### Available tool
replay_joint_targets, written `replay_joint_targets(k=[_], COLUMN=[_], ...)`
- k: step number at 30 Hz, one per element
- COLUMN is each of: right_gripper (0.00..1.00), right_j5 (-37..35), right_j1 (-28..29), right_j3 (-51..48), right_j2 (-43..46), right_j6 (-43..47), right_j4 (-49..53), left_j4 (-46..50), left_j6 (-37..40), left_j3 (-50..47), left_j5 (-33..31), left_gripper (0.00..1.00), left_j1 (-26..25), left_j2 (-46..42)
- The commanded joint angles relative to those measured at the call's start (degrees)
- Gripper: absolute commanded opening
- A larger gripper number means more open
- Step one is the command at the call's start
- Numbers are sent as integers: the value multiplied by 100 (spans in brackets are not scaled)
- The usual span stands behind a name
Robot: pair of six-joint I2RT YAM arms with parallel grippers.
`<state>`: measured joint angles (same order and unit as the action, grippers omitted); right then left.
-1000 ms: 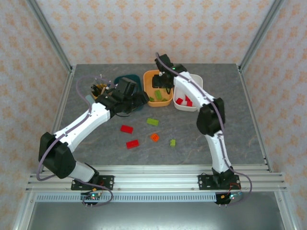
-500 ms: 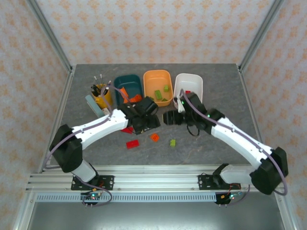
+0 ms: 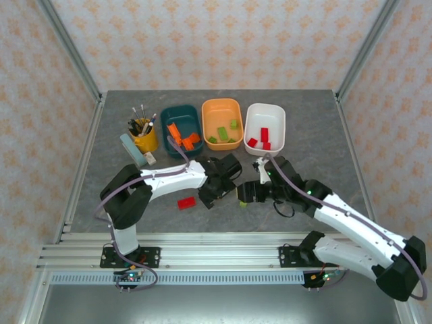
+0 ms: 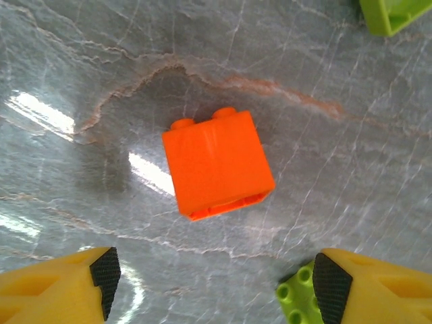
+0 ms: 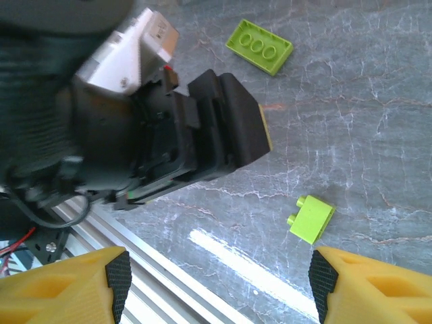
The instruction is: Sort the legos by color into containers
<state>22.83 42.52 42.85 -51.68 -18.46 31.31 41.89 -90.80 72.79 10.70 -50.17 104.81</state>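
Beneath the wide-apart left gripper [image 4: 217, 280], an orange lego [image 4: 217, 165] lies on its side, studs pointing away from the fingertips.

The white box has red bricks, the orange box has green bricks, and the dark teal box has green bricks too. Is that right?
Not quite. The dark teal box holds orange bricks, not green ones, as the top view shows. The rest is right: the white box has red bricks, and the orange box has green bricks.

No legible text or numbers, white sticker [image 5: 154, 32] on the left arm [image 5: 101, 128], print too blurred
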Motion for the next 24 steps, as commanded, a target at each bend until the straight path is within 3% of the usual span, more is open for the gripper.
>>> replay_joint_targets(k=[1,14,19,24], right_gripper=[72,72,74,74], right_j5=[-195,-1369,-1475,-1441], right_j1=[46,28,-27,-34], right_j3=[-118,-405,-391,-409], right_j2=[406,1338,1319,1244], right_j6=[-128,-998,-1128,-1185], right_j4=[146,454,355,269], left_j4=[14,-63,19,214], left_j6=[-625,-393,-272,-17], left_j3=[228,221,185,286], left_j5=[-424,-601,-611,-771], left_gripper=[77,52,32,28], left_j1=[-13,108,104,104], left_j2=[155,700,717,638])
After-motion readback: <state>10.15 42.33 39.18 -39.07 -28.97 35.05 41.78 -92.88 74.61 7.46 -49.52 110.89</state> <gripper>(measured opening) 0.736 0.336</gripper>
